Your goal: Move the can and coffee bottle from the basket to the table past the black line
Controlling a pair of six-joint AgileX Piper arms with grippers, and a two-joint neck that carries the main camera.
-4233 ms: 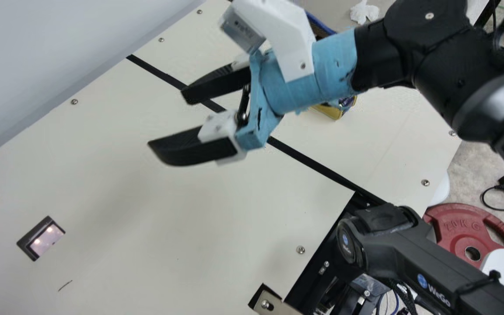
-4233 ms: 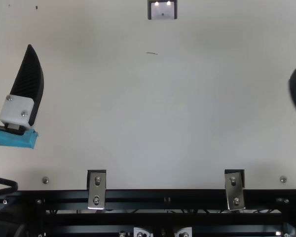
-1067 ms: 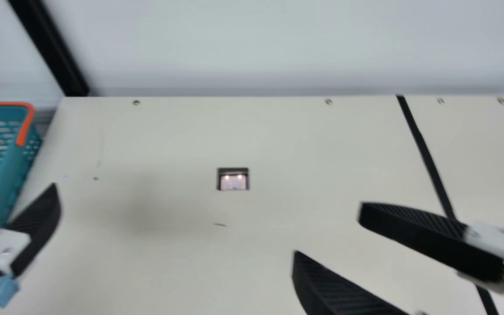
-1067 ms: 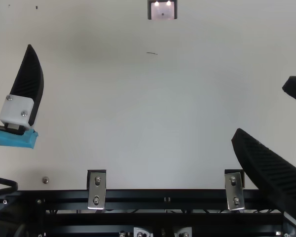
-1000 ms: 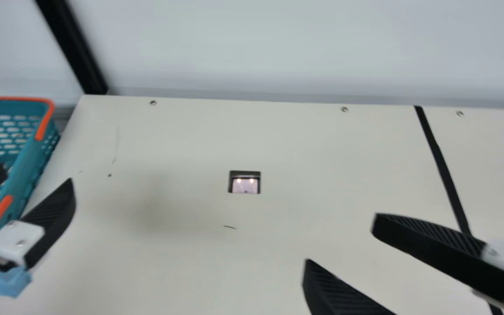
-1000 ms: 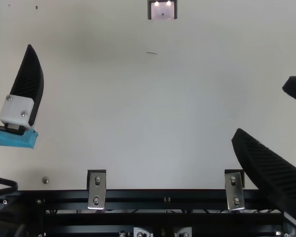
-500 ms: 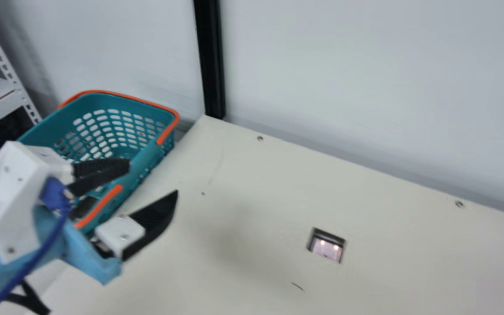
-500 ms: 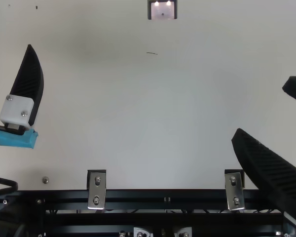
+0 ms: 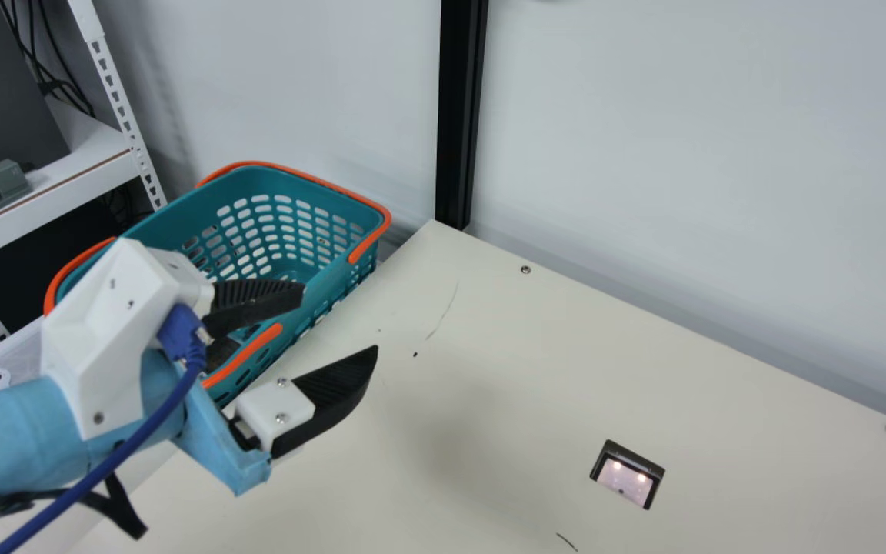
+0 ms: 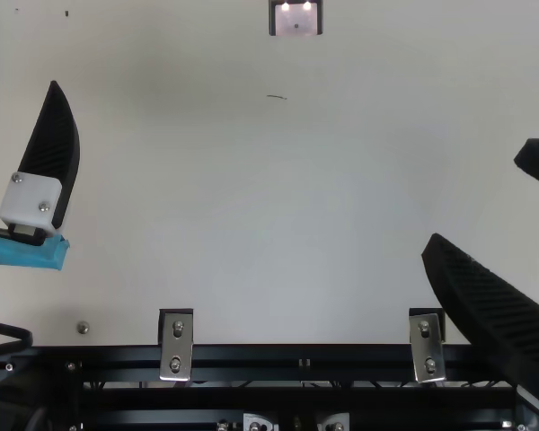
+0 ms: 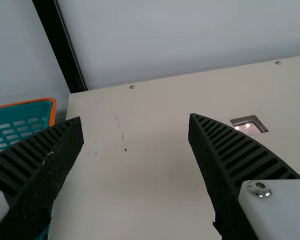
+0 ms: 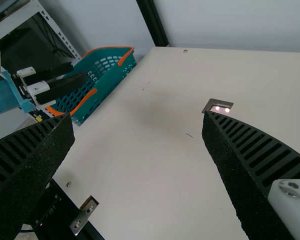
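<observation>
In the main view, a white shelf [image 9: 66, 175] stands at upper left. Below it, at lower left, is the left gripper [image 9: 339, 318], its two fingers spread apart. Behind one finger is the teal basket [image 9: 328, 286], left of centre — inside lies a dark thing [image 9: 221, 352], I cannot tell what. In the top view, the right gripper [image 10: 476, 199] is at the right edge — fingers also wide apart.

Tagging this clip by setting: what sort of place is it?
Probably a robotics lab or workshop: a wrist-cabled robot gripper, a screwed-down tabletop and a metal shelving rack.
</observation>
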